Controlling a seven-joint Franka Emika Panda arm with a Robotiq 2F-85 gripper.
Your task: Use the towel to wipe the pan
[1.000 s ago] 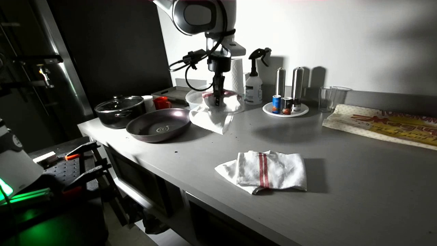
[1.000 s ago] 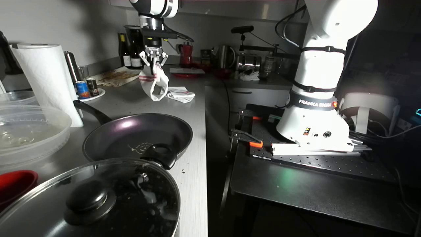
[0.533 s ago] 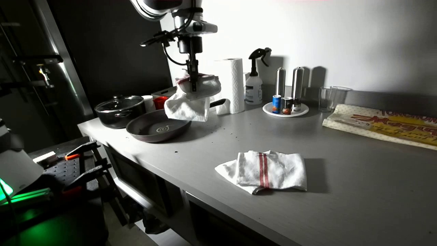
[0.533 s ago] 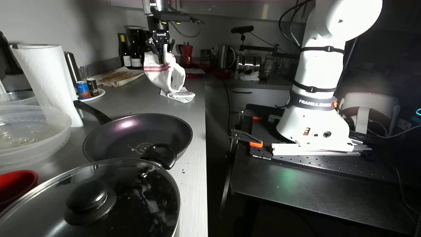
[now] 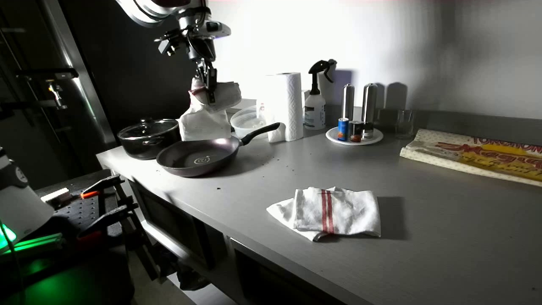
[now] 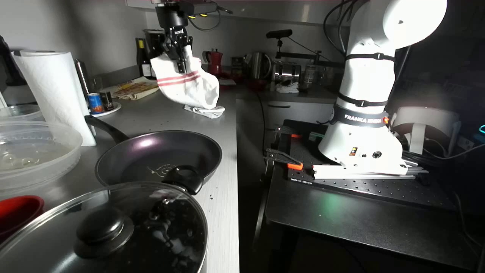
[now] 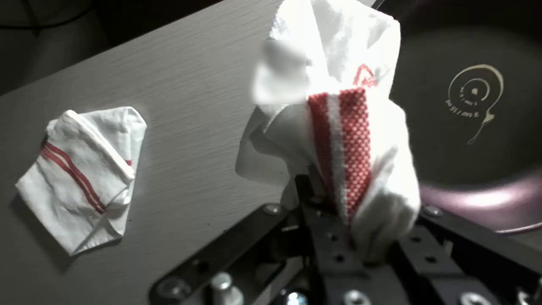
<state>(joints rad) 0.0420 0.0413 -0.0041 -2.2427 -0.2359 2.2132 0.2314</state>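
Towel (image 6: 189, 91) and gripper (image 5: 211, 96) had swung together towards the pan (image 5: 186, 163) over the past second, and we saw the towel loom larger in an exterior view. The black handle (image 5: 260, 132) and plastic tub (image 5: 242, 127), hidden by it wholly or in part a moment earlier, now showed past it. The pan stayed where it was, as did the folded cloth (image 5: 338, 212) on the counter (image 5: 427, 254). Our gripper was clenched on a bunched fold of the towel, which drooped loosely below it. A gap showed between towel and pan in an exterior view, so nothing was being wiped; whether the towel hung squarely over the pan we could not tell. We judged the carry nearly finished, with lowering and rubbing left to do.
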